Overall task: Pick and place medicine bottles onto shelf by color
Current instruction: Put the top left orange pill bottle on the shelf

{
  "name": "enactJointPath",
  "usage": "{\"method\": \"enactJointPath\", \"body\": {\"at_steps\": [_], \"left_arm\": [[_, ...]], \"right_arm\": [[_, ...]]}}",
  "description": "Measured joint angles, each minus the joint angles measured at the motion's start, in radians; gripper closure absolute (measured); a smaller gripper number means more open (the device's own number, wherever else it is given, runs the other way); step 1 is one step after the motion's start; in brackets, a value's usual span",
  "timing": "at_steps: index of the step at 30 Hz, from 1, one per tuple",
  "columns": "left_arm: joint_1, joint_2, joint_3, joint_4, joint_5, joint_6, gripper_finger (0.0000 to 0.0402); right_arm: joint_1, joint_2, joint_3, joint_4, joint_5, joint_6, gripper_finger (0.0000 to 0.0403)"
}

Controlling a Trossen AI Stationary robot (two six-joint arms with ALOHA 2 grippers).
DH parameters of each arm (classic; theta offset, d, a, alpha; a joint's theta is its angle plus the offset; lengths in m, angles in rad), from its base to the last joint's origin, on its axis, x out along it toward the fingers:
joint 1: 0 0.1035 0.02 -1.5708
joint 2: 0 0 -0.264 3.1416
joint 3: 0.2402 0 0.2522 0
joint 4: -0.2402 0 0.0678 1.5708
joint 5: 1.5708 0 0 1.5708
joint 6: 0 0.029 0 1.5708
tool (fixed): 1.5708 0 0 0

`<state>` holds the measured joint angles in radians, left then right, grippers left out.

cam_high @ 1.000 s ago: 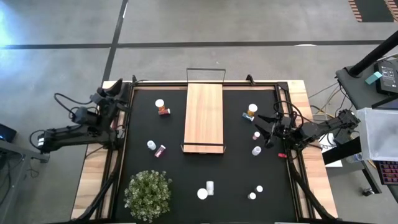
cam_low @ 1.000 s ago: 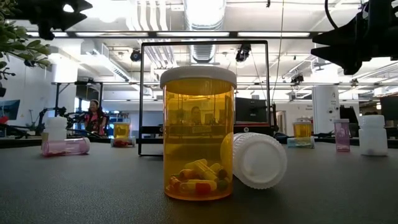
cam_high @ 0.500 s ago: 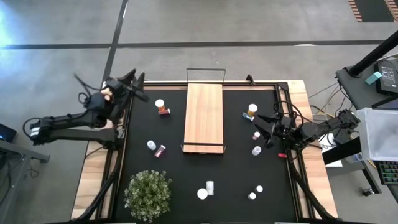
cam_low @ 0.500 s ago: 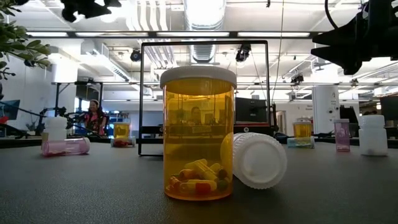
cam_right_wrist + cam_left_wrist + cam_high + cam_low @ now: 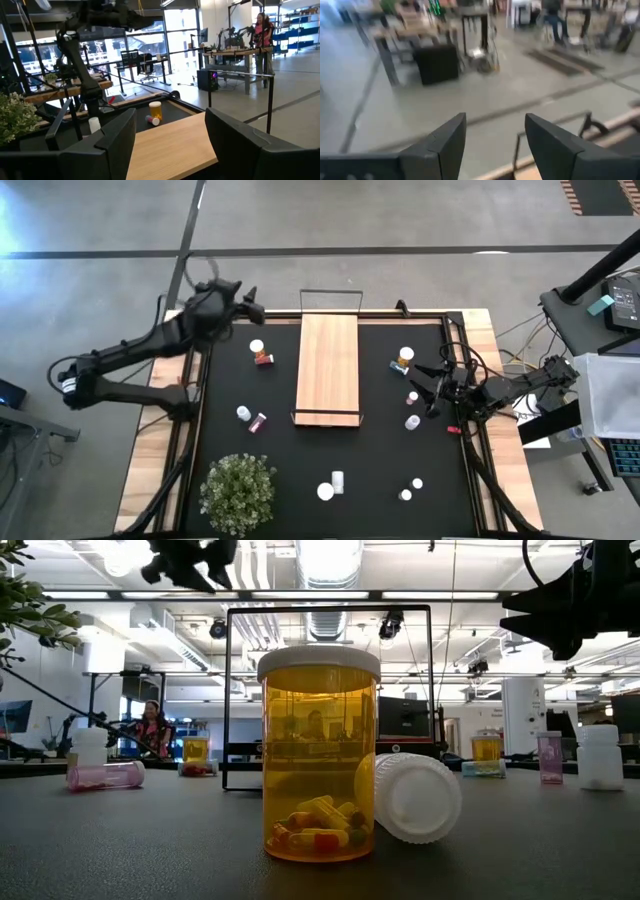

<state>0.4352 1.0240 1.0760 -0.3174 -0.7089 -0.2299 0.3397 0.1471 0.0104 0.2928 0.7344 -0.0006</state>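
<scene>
The medicine bottles stand and lie scattered on the black mat around the shelf (image 5: 328,368), a light-wood board lying lengthwise mid-table. An orange bottle (image 5: 259,351) is left of the shelf, and an orange bottle (image 5: 404,358) right of it. A pink bottle (image 5: 258,422) lies on its side. In the low view a big orange bottle (image 5: 320,755) stands next to a lying white one (image 5: 410,798). My left gripper (image 5: 245,300) hangs open in the air over the table's far left corner, holding nothing (image 5: 495,117). My right gripper (image 5: 420,385) waits open at the right edge (image 5: 170,112), facing the shelf.
A potted plant (image 5: 238,490) stands near the front left. A white bottle lies by a standing orange one at the front middle and two small ones (image 5: 411,489) at the front right. The shelf's thin black frame (image 5: 330,292) rises at its far end. People show in the room behind.
My left gripper has swung from the table's left edge toward the far edge and rightward, closer to the shelf's far end, turning as it went. It stays open with nothing in it. No bottle has moved.
</scene>
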Motion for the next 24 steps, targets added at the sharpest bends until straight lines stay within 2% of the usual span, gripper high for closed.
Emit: {"method": "enactJointPath", "body": {"at_steps": [7, 11, 17, 24], "left_arm": [[0.251, 0.158, 0.138, -0.349, 0.449, -0.326, 0.0214], [0.334, 0.243, 0.130, -0.448, 0.602, -0.491, 0.0214], [0.351, 0.342, 0.100, -0.512, 0.655, -0.791, 0.0214], [0.351, 0.376, 0.098, -0.528, 0.677, -0.819, 0.0214]], "right_arm": [[0.000, 0.000, 0.000, 0.000, 0.000, 0.000, 0.0174], [0.000, 0.000, 0.000, 0.000, 0.000, 0.000, 0.0174], [0.000, 0.000, 0.000, 0.000, 0.000, 0.000, 0.0174], [0.000, 0.000, 0.000, 0.000, 0.000, 0.000, 0.0174]]}}
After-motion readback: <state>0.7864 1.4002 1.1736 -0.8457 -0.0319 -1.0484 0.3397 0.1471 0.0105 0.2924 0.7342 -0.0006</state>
